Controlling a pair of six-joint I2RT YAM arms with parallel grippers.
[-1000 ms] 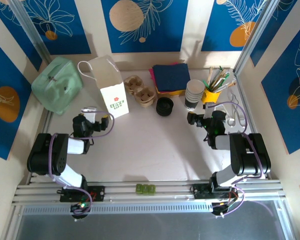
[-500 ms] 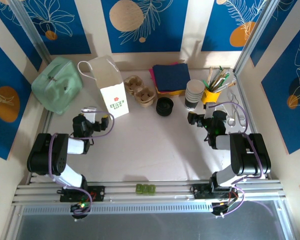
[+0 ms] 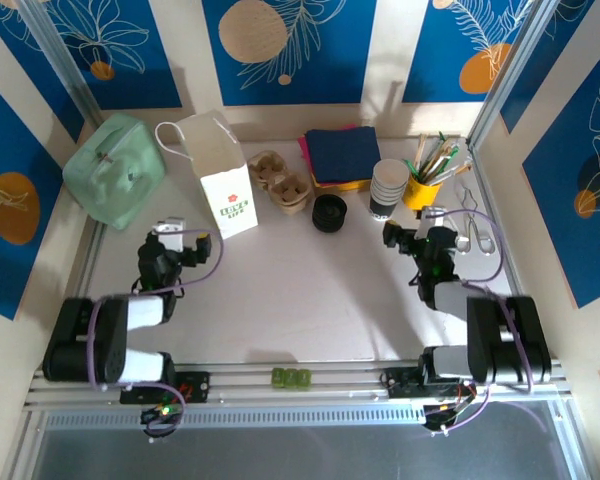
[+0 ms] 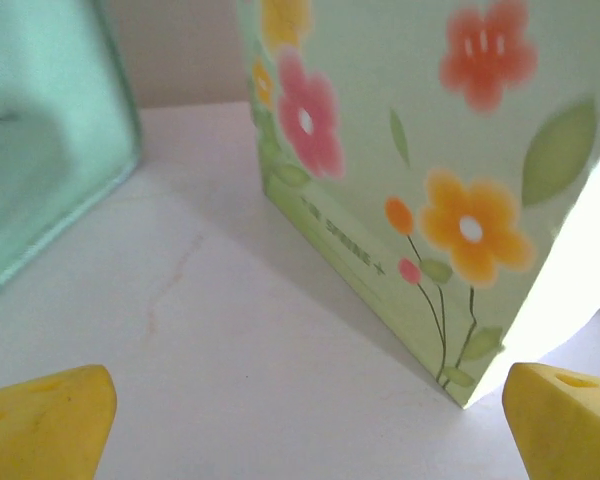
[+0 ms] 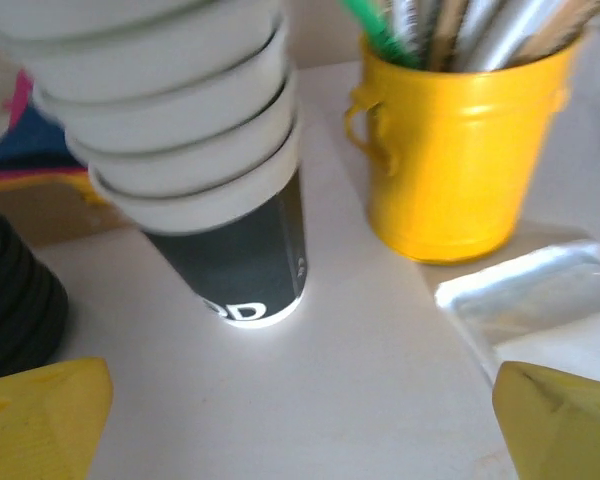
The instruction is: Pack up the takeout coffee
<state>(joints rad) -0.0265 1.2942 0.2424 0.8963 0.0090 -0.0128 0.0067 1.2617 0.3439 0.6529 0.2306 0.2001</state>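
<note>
**Item: cup stack** (image 5: 180,150). White ribbed paper cups nested one inside another. The bottom cup has a dark lower part, and the open rim faces up.

**Location:** upright on the table (image 5: 380,380), close ahead of the right gripper (image 5: 300,420) and a little to its left, apart from it. A yellow pot (image 5: 460,150) of utensils stands just beside the stack, ahead and to this gripper's right. A black lid (image 5: 15,300) lies near on its left.

**Right gripper:** jaws spread wide, nothing between them.

**Left gripper** (image 4: 310,420): jaws spread wide, empty. A paper bag (image 4: 430,150) stands near, ahead and to its right. A green pouch (image 4: 40,150) sits ahead to its left.

**Handling (judged):**
- The stack is probably very light.
- Its walls are thin paper and would crush under a hard squeeze.
- The ribbing should give the fingers purchase, so slipping seems unlikely.
- It is tall for its footing, so a sideways nudge could tip it.
- The nested cups may pull apart if only the uppermost one is lifted.

**Where to hold (judged):** across the ribbed white part, low down where the overlapping walls stiffen each other, with one finger on each side and gentle pressure. The finger on the pot side has little room.
</note>
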